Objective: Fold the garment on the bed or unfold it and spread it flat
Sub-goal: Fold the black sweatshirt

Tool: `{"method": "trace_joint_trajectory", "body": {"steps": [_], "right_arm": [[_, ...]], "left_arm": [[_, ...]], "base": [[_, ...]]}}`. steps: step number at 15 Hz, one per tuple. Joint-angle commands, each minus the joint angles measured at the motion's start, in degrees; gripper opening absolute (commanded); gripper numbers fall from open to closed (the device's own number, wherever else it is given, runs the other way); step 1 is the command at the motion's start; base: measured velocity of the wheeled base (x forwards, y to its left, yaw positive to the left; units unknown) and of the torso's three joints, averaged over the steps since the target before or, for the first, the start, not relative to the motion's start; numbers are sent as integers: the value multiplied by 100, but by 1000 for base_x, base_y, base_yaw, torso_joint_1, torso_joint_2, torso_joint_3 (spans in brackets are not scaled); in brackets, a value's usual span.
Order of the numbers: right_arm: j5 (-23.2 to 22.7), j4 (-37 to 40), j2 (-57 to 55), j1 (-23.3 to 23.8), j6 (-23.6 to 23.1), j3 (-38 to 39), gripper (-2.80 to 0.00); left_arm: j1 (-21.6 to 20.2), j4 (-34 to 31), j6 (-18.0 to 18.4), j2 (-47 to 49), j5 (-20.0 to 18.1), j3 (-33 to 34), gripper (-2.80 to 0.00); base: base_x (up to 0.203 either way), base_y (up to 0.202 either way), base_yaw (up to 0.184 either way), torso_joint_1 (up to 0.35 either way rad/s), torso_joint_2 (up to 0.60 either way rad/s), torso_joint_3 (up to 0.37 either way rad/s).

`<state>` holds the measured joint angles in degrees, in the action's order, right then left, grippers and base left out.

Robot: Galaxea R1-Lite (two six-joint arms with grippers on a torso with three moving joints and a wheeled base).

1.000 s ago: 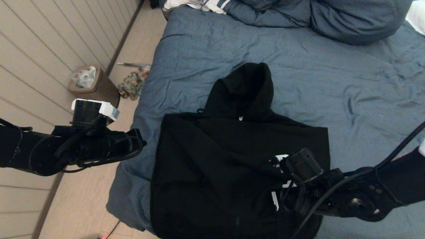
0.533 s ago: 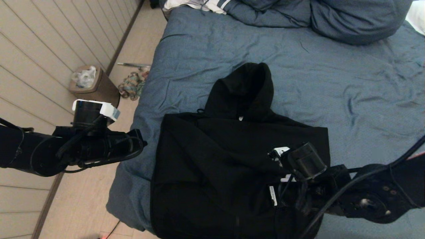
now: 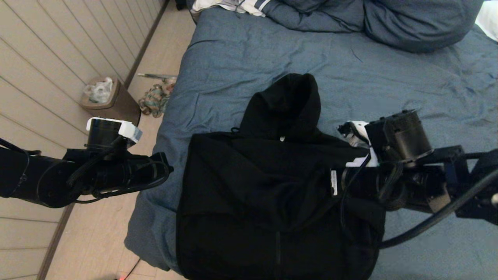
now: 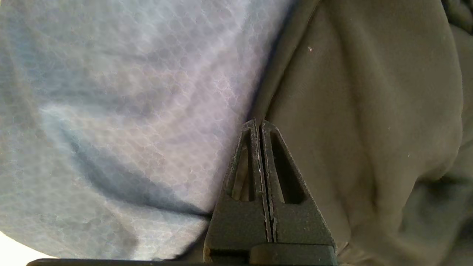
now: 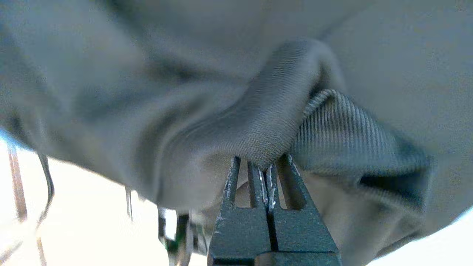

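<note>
**Right gripper pinches a fold of the hoodie; left gripper sits pressed together at its edge**

Biggest first: the bed (image 3: 389,85) fills the head view, a broad slate-blue duvet, softly wrinkled, with matching blue pillows (image 3: 408,23) bunched at the far end. Up close in the left wrist view that same duvet (image 4: 111,111) shows a fine woven grain the head view cannot give.

On the near part of the bed lies the garment (image 3: 264,186), a thick black hooded sweatshirt, its body gathered into a rough square, the hood (image 3: 288,105) pointing away toward the pillows, and its near hem reaching the bed's near edge. A small white speck shows at the neck.

The right arm reaches in over the garment's right side. In the head view the right gripper (image 3: 338,184) is lost against the black cloth, fingers unreadable. The right wrist view settles it: the right gripper (image 5: 266,168) is clamped on a raised fold of the fabric, twill weave on one side, a ribbed band (image 5: 343,133) just beside it, cloth bulging above the tips.

The left arm hangs over the floor beside the bed. From the head view the left gripper (image 3: 165,169) sits just off the garment's left edge. Its wrist view shows the left gripper (image 4: 260,127) pressed together with nothing between the tips, right at the line where dark cloth (image 4: 369,129) meets blue duvet.

On the floor: a brown bin (image 3: 111,101), a multicoloured rag (image 3: 153,99). At the bed's far corner, a white striped cloth (image 3: 233,6).
</note>
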<state>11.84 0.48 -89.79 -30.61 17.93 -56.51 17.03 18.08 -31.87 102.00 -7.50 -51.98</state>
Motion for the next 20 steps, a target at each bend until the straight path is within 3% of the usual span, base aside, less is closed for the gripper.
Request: {"method": "trace_joint_trajectory", "body": {"steps": [1, 9, 14, 20], "right_arm": [[5, 166, 73, 210, 3, -360, -280], [-7, 488, 325, 310, 17, -931, -280], [-10, 680, 659, 573, -7, -515, -280], [-48, 955, -406, 935, -6, -299, -280]], "left_arm": [[28, 19, -29, 22, 66, 21, -280], [23, 451, -21, 180, 187, 56, -280], [20, 458, -21, 189, 189, 48, -280], [20, 459, -21, 238, 196, 30, -280]], "base": [[0, 0, 0, 0, 0, 0], [0, 0, 0, 0, 0, 0], [0, 0, 0, 0, 0, 0], [0, 0, 0, 0, 0, 0]]}}
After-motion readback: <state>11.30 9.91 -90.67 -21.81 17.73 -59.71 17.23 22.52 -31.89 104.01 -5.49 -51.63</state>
